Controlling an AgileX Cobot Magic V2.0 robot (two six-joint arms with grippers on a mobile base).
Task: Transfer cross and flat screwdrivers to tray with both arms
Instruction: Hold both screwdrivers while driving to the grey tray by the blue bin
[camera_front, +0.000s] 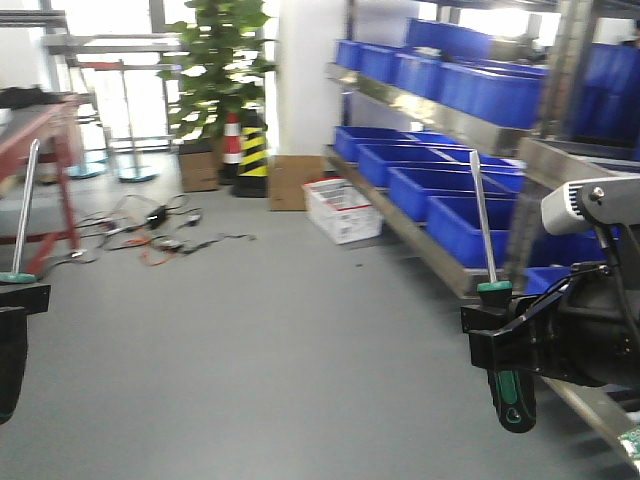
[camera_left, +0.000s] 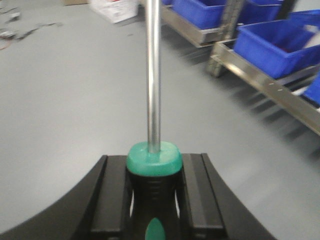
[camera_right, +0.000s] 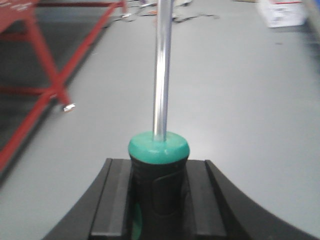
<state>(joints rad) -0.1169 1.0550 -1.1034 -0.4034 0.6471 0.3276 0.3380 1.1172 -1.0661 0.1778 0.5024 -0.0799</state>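
Rubber-handled, probably light and stiff with slick steel shafts, left screwdriver (camera_left: 154, 75) stands upright, clamped at its handle in the closed left pincer (camera_left: 155, 200), right screwdriver (camera_right: 162, 65) likewise in the right pincer (camera_right: 159, 195), both midair, tray unseen.

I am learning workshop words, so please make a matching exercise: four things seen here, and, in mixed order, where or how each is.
1 screwdriver in the right gripper
2 white crate
3 blue bins
4 cables

a on the metal rack
b on the floor beside the rack
c handle clamped, shaft up
d loose on the floor near the red table

Pairs: 1-c, 2-b, 3-a, 4-d
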